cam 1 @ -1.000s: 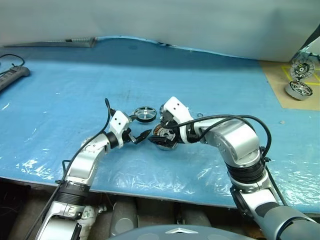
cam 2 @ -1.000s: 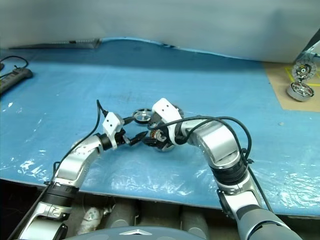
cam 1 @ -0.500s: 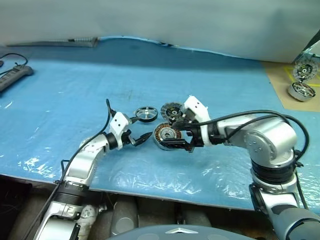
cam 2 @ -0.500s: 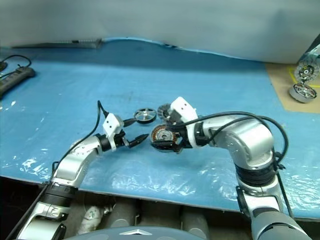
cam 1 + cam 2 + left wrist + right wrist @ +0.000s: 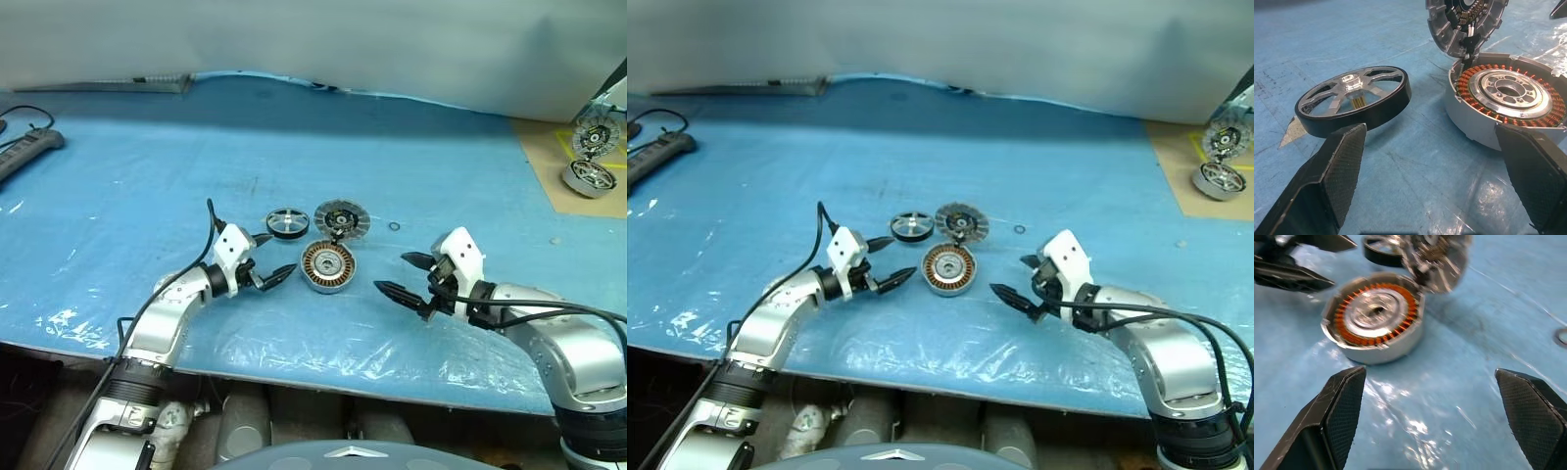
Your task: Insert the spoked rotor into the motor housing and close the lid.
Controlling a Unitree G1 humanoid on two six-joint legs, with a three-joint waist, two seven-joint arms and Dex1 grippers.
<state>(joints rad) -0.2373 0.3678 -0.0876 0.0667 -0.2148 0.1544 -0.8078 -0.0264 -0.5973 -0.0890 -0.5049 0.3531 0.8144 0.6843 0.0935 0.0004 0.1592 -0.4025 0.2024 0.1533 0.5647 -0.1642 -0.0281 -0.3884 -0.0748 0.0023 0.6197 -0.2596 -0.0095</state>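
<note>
The motor housing sits open on the blue mat, its copper windings showing around a silver hub. The lid rests tilted at the housing's far rim, striped face up. The spoked rotor lies flat just left of the lid. My left gripper hovers open just left of the housing, near side of the rotor, holding nothing. My right gripper hangs open and empty a short way right of the housing. In the left wrist view the rotor and housing lie just past the fingers.
A small metal ring lies right of the lid. A power strip lies at the far left and a grey bar at the back. Another motor stands on a brown board at the far right.
My right gripper has drawn back from over the housing to the right and lower, empty. That uncovered the housing and the tilted lid. The left gripper has kept still.
</note>
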